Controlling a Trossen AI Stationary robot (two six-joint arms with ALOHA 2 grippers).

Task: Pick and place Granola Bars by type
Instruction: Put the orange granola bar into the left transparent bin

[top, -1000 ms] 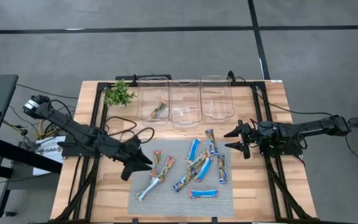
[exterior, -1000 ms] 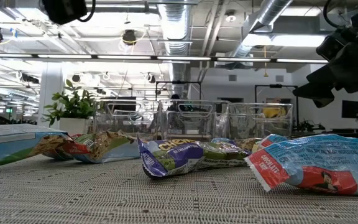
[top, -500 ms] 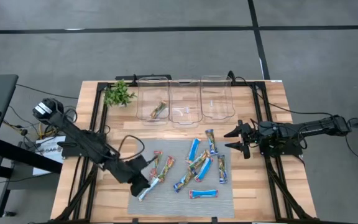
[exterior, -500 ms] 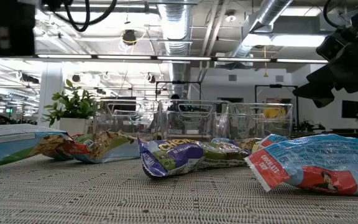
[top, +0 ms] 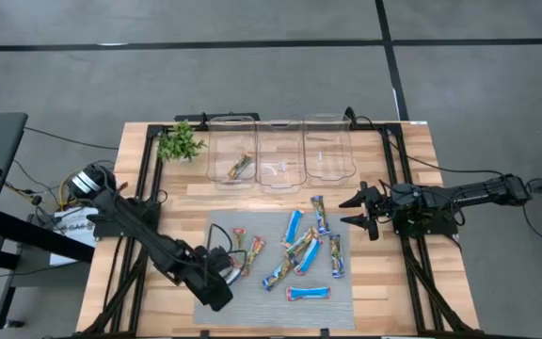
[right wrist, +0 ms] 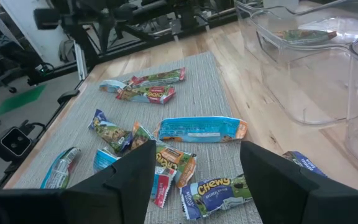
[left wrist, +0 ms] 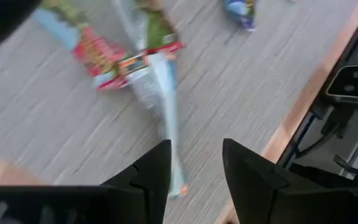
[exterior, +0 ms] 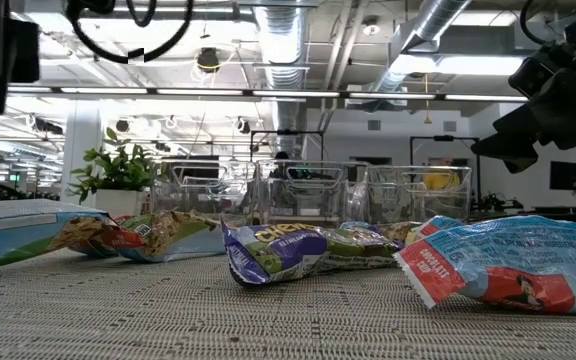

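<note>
Over the mat's near-left corner, left gripper (top: 222,280) fingers apart, hiding a silvery granola bar (left wrist: 160,106).

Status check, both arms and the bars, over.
Left gripper open, low over the mat's near-left corner, above a silver-wrapped bar. Right gripper open, empty, waiting at the mat's right edge. One bar in the left bin; nothing blocking.

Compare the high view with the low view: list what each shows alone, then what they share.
Only the high view shows the left gripper open over the grey mat near its left edge, the right gripper open beside the mat, and one bar in the left bin. Only the low view shows the ceiling pipes. Both show the granola bars, three clear bins and the plant sprig.
</note>
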